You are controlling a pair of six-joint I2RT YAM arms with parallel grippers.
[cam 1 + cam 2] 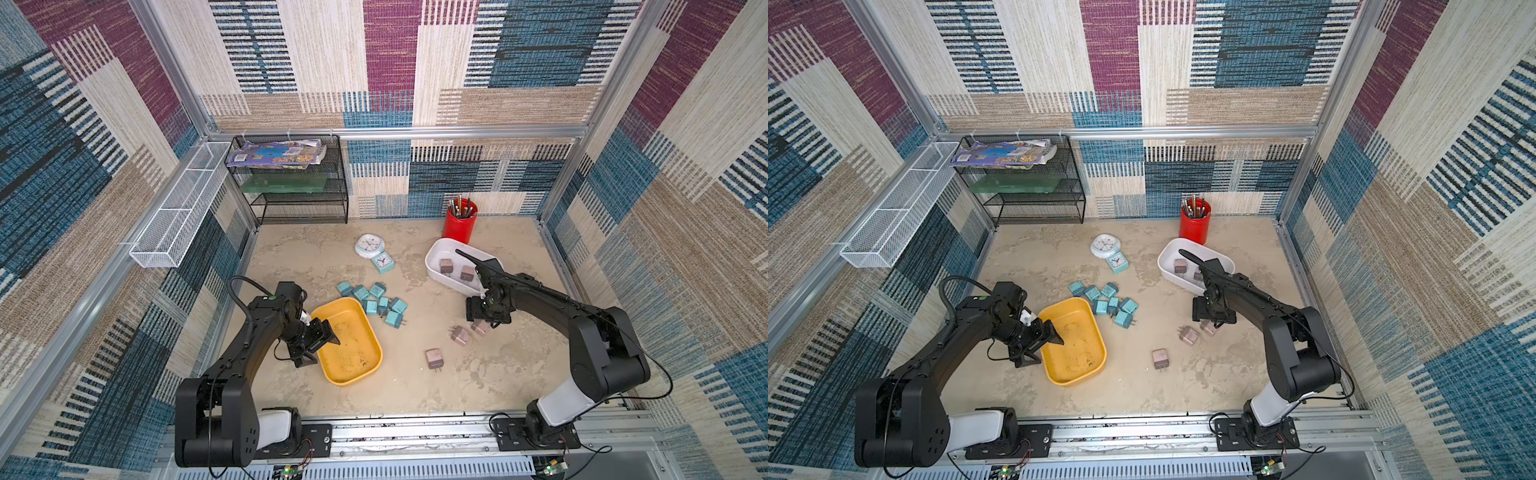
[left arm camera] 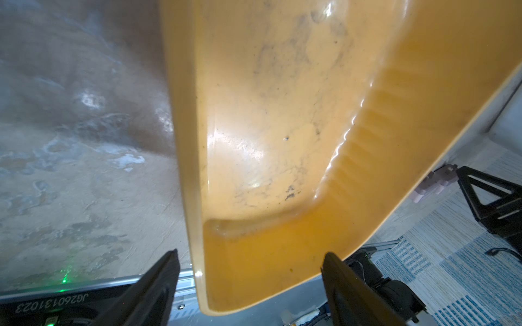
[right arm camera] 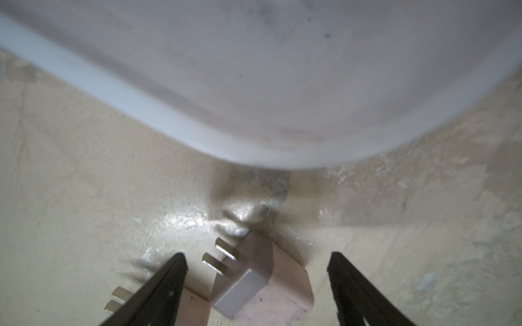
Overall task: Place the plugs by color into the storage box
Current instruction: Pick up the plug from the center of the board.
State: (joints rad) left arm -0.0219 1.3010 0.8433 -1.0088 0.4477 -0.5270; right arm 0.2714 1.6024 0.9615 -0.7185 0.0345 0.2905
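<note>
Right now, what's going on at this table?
A robot is sorting plugs by color. The right gripper hovers, jaws open, over a mauve plug near the white bin, which already holds two mauve plugs. The left gripper straddles the rim of the empty yellow bin with open jaws; the teal plugs lie loose beside it.
</note>
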